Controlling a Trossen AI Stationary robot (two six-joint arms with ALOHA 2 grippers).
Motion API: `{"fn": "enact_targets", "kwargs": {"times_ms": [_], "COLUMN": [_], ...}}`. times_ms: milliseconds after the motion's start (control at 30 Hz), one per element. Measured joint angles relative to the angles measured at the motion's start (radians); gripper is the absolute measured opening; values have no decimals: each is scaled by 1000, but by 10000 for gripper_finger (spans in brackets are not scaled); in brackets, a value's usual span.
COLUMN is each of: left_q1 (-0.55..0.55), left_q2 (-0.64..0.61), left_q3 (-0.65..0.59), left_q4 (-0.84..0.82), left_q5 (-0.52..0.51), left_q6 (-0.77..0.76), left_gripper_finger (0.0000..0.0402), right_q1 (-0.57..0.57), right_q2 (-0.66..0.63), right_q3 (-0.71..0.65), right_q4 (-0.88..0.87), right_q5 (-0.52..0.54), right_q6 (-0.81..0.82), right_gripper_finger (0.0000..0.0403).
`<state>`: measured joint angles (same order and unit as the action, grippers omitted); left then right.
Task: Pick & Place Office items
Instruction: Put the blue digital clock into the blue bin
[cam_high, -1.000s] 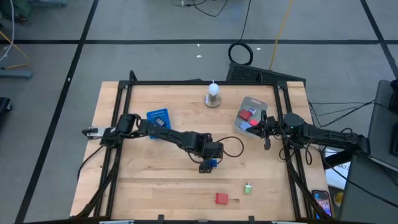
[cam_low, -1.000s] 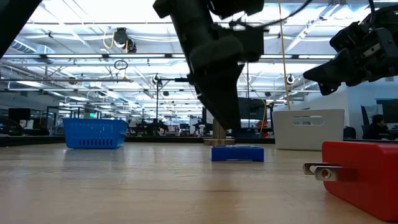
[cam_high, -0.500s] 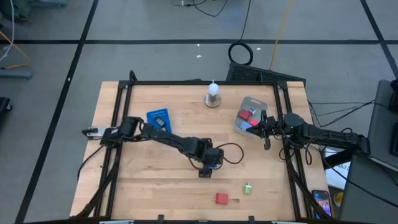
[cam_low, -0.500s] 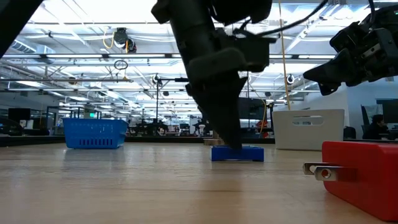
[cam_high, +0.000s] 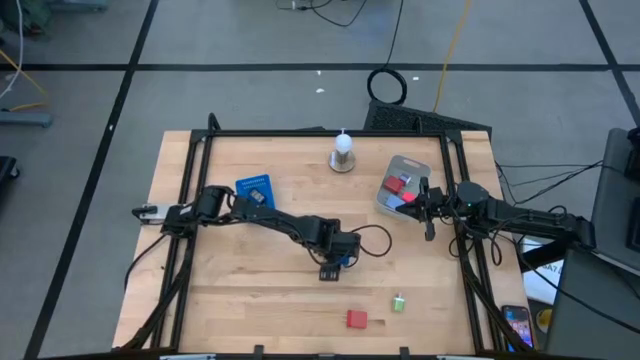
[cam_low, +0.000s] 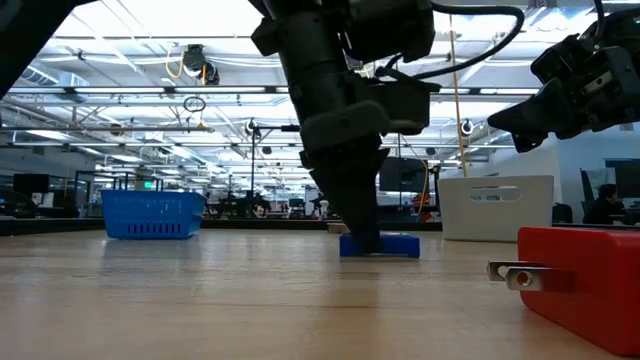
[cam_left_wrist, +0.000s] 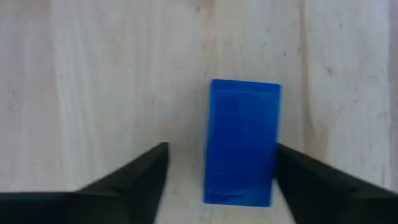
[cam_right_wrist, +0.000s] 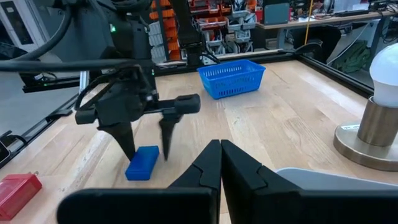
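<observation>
Left pincer (cam_left_wrist: 221, 171) spread astride blue eraser (cam_left_wrist: 242, 142) on wooden table (cam_high: 240, 290) (warehouse behind).

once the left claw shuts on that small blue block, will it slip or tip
The blue block looks like a stiff, flat-sided slab lying flat on the table, so it probably won't roll or tip. The left claw is open and straddles it; its smooth faces might slip slightly. It likely weighs little.

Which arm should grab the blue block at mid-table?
Left. The left gripper is open, straddling the blue block. The right gripper is shut beside the tub.
</observation>
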<state>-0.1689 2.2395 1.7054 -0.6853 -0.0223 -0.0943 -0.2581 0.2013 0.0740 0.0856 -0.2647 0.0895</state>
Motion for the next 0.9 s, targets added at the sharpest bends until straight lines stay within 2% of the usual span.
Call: {"fn": "enact_targets", "kwargs": {"times_ms": [133, 167, 333, 500, 733, 900], "left_q1": [-4, -6, -13, -18, -17, -16], "left_q2": [0, 0, -17, -114, -351, -561], "left_q3": [0, 0, 0, 0, -4, -77], "left_q4": [0, 0, -8, -18, -18, 16], "left_q5": [65, 83, 111, 27, -34, -88], "left_q6": [73, 92, 134, 165, 221, 250], "left_gripper_finger": [154, 144, 147, 147, 147, 147], "right_q1": [0, 0, 0, 0, 0, 0], "right_q2": [0, 0, 0, 0, 0, 0], "right_q3": [0, 0, 0, 0, 0, 0], "right_q4": [0, 0, 0, 0, -5, -5], "right_q5": [0, 0, 0, 0, -1, -1], "right_q6": [0, 0, 0, 1, 3, 3], "right_gripper_finger": [0, 0, 0, 0, 0, 0]}}
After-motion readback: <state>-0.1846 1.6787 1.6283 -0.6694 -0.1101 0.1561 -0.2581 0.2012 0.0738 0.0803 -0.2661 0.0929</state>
